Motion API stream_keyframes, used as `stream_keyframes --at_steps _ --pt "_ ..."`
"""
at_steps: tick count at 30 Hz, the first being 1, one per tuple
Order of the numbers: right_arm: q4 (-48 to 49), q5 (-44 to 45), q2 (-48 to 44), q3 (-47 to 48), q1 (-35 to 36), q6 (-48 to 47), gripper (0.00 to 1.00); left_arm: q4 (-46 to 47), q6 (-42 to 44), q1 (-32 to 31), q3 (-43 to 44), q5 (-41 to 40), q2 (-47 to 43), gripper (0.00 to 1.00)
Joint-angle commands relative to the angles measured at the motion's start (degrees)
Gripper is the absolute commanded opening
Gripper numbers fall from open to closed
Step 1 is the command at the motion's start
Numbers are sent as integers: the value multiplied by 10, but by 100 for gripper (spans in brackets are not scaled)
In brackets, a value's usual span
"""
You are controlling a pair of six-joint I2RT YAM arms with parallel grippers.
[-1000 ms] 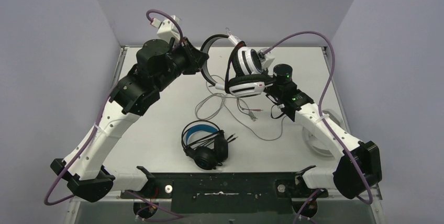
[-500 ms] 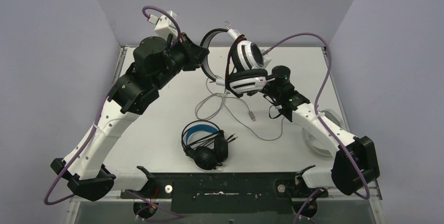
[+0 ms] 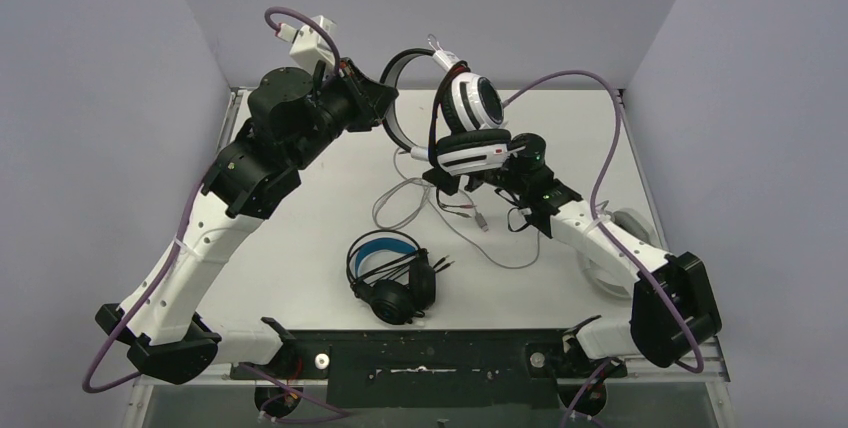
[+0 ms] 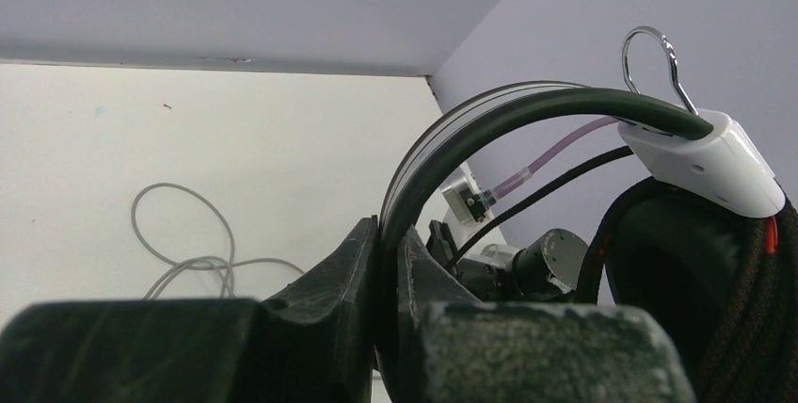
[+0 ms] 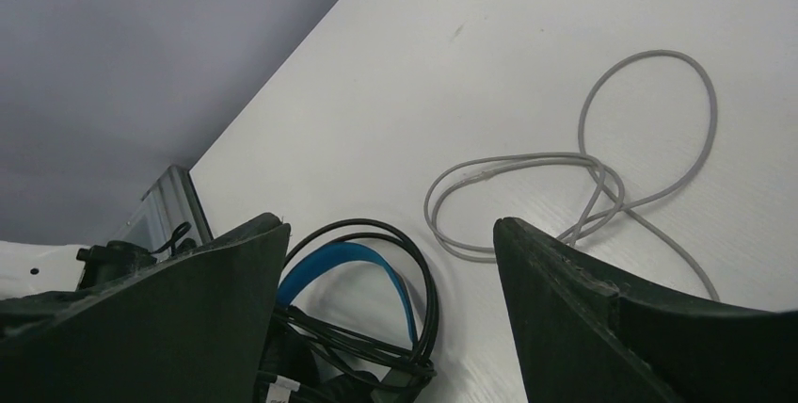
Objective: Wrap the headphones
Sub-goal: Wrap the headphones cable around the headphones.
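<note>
White headset (image 3: 470,113) hangs in the air, upper centre of the top view, well above the worktop (image 3: 320,218). Left gripper (image 4: 388,271): fingers clamped tight on its black headband (image 4: 489,111). Right gripper (image 5: 388,233): fingers wide apart, empty, just under the lower ear cup. Pale cable (image 3: 410,198) lies in loose loops on the worktop. Dark cord is wound round the white headset, so by my judgement the wrap is under way. Black headset (image 3: 390,273), lower centre, looks bundled. Third headset (image 3: 600,273), right edge, is mostly hidden.

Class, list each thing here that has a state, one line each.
White over-ear headset with black ear-cup centres: held above the table.
Pale grey cable: loose, trailing on table.
Black headset with blue-lined headband: lying on table.
Left gripper: shut on the white headset.
Right gripper: open, empty.
</note>
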Motion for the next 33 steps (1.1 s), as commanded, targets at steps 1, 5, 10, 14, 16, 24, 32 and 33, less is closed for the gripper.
stream_keyframes --at_steps 1,5,10,14,16,24,32,33 --pt "41 1 -22 -15 4 -6 82 88 -19 1 42 -8 -15 0" --pt "2 39 -52 -31 -10 -12 84 88 -20 1 42 -6 -18 0" --pt "-2 0 -67 -41 -12 -32 87 90 -17 1 38 -6 -26 0" --pt "8 -9 -86 -61 -12 -43 89 86 -11 1 39 -11 -27 0" --pt "37 -21 -95 -77 -12 -36 90 87 -11 2 39 -12 -27 0" --pt "56 -55 -92 -73 -7 -43 89 90 -11 2 40 -6 -26 0" --pt "47 -12 -60 -55 46 -89 82 94 -15 2 30 -4 -35 0" --pt "47 -12 -55 -52 49 -92 79 92 -15 3 31 -3 -36 0"
